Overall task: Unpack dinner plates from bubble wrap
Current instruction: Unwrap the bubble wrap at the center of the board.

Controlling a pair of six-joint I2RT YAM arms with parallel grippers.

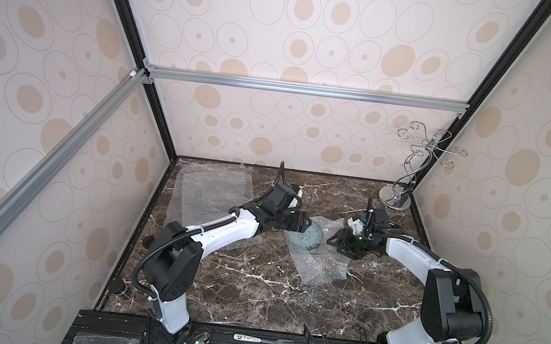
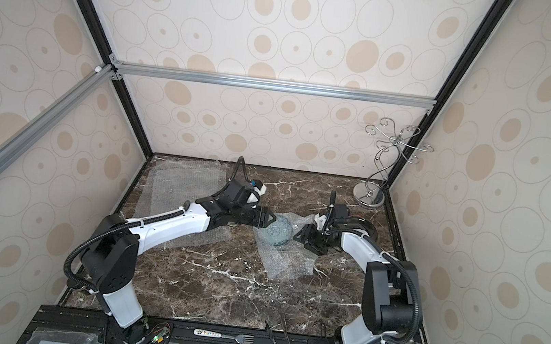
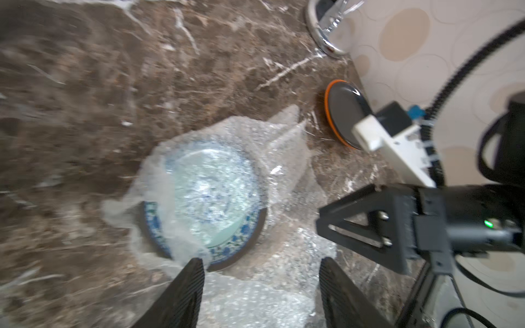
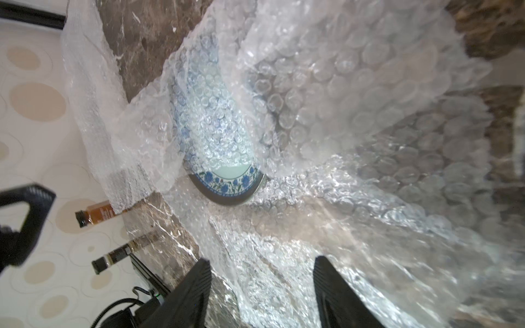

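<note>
Left wrist view: half-wrapped plate [image 3: 216, 210] lies just beyond left end effector [image 3: 261, 259].

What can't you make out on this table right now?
- Patterned plate: centre veiled by bubble wrap, both wrist views.
- Orange-rimmed stack: plate count unclear, right arm's camera mount covers it, left wrist view.
- Bottles: labels unreadable, wrap covers part, right wrist view.

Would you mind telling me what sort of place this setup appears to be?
Probably a staged robot test cell, not a real kitchen: wallpapered panels on an aluminium frame, a marble-look tabletop and a chrome wire stand.
</note>
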